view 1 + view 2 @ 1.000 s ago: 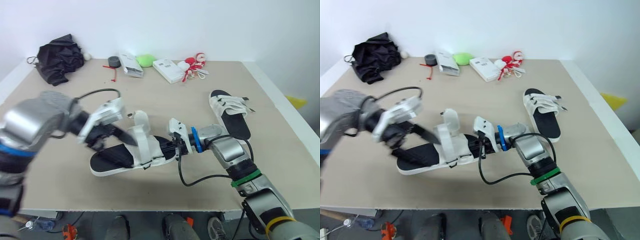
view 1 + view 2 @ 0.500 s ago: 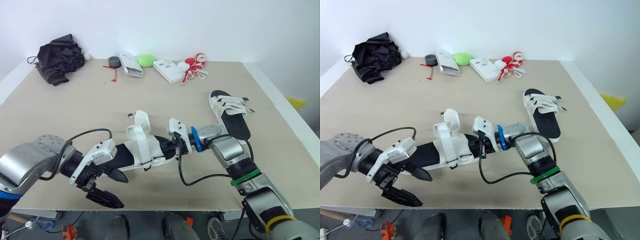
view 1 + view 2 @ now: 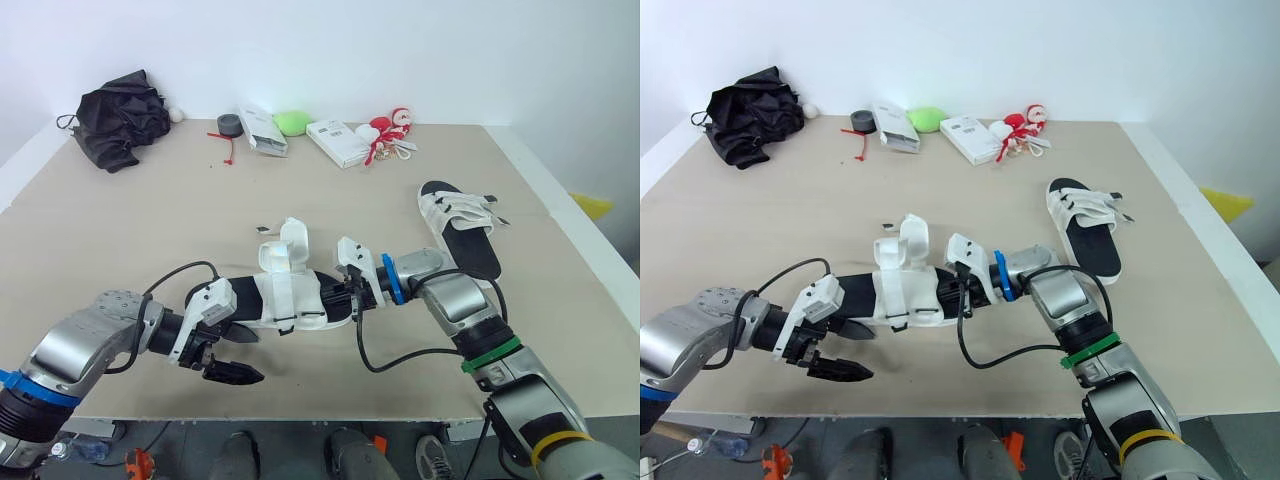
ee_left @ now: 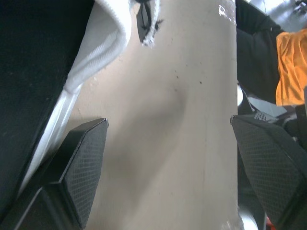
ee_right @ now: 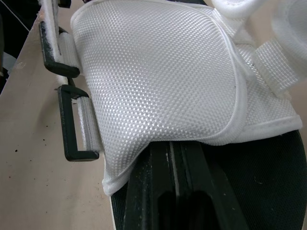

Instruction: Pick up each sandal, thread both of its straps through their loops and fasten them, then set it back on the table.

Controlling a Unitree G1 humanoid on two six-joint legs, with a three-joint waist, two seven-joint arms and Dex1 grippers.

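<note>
A sandal [image 3: 285, 300] with a black sole and white straps lies mid-table, its straps standing up loose. My right gripper [image 3: 347, 301] is shut on its toe end; the right wrist view shows the white strap fabric [image 5: 158, 81] and two black loops [image 5: 72, 124] just ahead of the fingers [image 5: 175, 191]. My left gripper [image 3: 245, 356] is wide open by the heel end, near the table's front edge. In its wrist view the fingers [image 4: 76, 167] stand far apart over bare table, with the sole's edge [image 4: 43, 72] to one side. The second sandal [image 3: 458, 225] lies at the right.
Along the table's back edge are a black bundle [image 3: 120, 115], a grey tape roll [image 3: 228, 123], two white boxes [image 3: 262, 130], a green object [image 3: 291, 121] and red-and-white trinkets [image 3: 390, 128]. The table's front edge [image 3: 320, 415] runs just below my left gripper.
My left gripper left the sandal's straps, swung down to the front edge, then moved back toward the heel. The sandal shifted slightly right and its straps stand higher.
</note>
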